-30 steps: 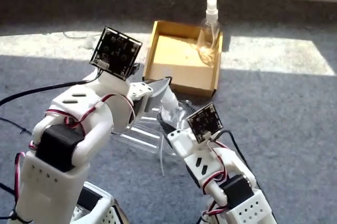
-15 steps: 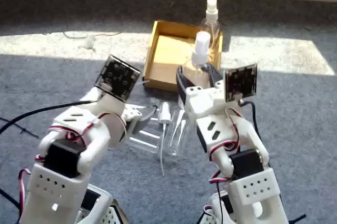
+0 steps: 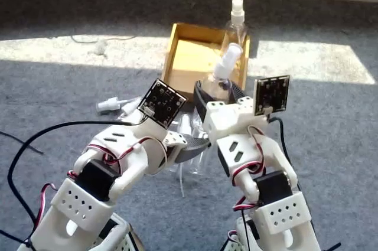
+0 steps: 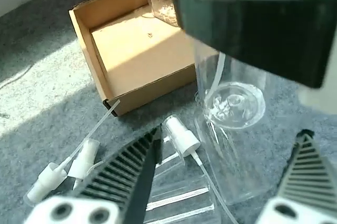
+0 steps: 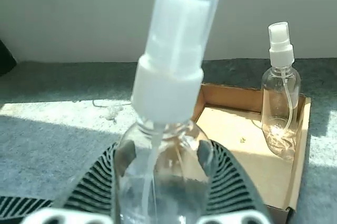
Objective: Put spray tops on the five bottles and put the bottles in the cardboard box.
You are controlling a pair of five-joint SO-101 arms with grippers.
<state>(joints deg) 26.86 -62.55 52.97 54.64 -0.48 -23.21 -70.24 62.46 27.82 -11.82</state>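
High view: the right gripper has its jaws closed around the body of a clear spray bottle, held off the carpet-covered tabletop just before the near wall of the cardboard box. The bottle carries a white spray top and leans, top towards the box. In the left wrist view the left gripper has its jaws spread wide, one either side of this bottle's base and apparently apart from it. A second capped bottle stands upright in the far corner of the box. Uncapped bottles lie on the tabletop between the arms, with loose spray tops near them.

Judgement: handing the held bottle over to the left gripper is the step in hand.

Risks:
- The smooth plastic may slip or turn in the jaws.
- Released before the left jaws grip it, the bottle may fall.
- Later set too far into the box, it may knock the standing bottle.
- The open left jaws, close under the base, may knock it as they come in to grip.
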